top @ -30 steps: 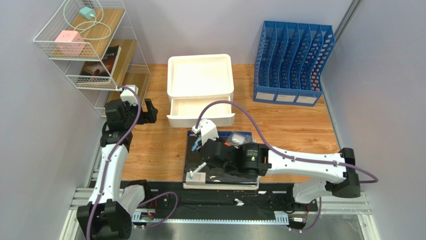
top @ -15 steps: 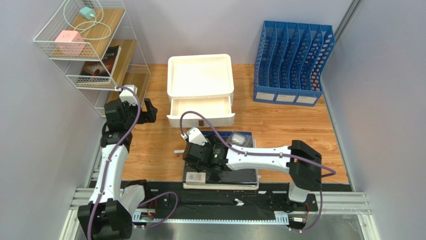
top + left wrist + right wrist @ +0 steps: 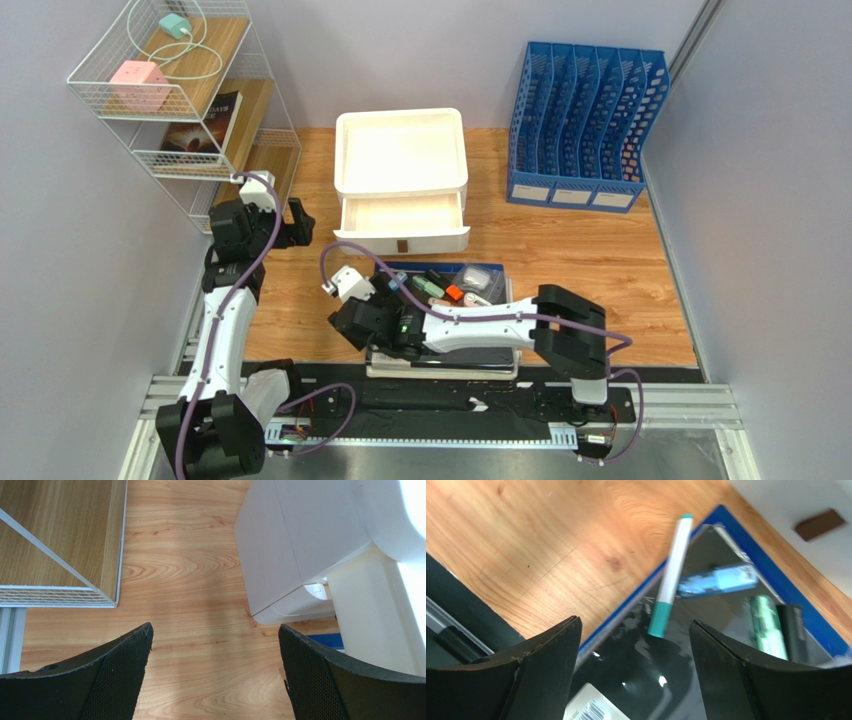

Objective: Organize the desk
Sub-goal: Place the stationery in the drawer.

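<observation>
The desk [image 3: 590, 250] is a light wood tabletop [image 3: 200, 580]. On its near middle lies a glossy black folder [image 3: 470, 355] with a blue border [image 3: 676, 670]. A white pen with a teal cap [image 3: 669, 580] rests across the folder's edge, beside a blurred blue item [image 3: 718, 580] and a green marker [image 3: 768, 625]. My right gripper [image 3: 385, 335] hovers open over the folder's left part [image 3: 633, 625], nothing between its fingers. Beside the white drawer unit [image 3: 400, 190], my left gripper [image 3: 290, 225] hangs wide open over bare wood [image 3: 215, 630].
The drawer unit's lower drawer [image 3: 400, 215] stands pulled out. A blue file organizer [image 3: 585, 125] stands at the back right. A white wire shelf [image 3: 190, 110] with wooden boards, a book and a pink cube fills the back left [image 3: 60, 545]. A clear box [image 3: 478, 280] lies on the folder.
My right gripper has gone from shut to open and swung left across the folder, uncovering the small items on it. The left arm has not moved.
</observation>
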You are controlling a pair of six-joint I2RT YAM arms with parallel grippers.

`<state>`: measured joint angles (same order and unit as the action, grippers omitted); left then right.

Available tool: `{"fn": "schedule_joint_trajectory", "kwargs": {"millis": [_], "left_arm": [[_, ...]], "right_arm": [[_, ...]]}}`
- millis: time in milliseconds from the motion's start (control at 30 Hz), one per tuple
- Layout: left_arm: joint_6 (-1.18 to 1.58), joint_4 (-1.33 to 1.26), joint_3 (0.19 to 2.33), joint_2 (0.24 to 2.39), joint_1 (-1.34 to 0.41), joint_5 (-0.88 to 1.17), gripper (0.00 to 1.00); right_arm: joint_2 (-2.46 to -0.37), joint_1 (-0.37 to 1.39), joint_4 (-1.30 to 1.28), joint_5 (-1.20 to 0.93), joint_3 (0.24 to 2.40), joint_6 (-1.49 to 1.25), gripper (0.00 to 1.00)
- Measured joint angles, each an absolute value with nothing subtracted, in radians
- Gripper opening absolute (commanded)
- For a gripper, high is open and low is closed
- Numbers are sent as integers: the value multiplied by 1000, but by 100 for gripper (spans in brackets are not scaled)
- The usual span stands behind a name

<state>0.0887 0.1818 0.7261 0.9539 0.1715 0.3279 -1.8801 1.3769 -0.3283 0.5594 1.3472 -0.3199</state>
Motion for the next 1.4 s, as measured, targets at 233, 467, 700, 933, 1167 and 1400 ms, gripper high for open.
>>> {"fn": "schedule_joint_trajectory", "kwargs": {"millis": [233, 467, 700, 933, 1167, 1400], "left_arm": [[90, 181, 726, 962, 186, 337, 99], [91, 181, 726, 962, 192, 348, 99], [91, 181, 726, 961, 196, 359, 100], [91, 181, 726, 961, 200, 367, 99], [91, 181, 726, 961, 202, 371, 99], [91, 178, 726, 961, 204, 371, 99]], "right_arm": [[-1986, 1394, -263, 599, 1358, -227, 70], [-2003, 1383, -168, 665, 1355, -178, 65], [-2028, 1341, -75, 674, 1327, -178, 64], [-2061, 1307, -12, 680, 1280, -194, 53], [-2061, 1306, 14, 668, 1274, -226, 30], [-2060, 1308, 14, 674, 1268, -253, 0]]}}
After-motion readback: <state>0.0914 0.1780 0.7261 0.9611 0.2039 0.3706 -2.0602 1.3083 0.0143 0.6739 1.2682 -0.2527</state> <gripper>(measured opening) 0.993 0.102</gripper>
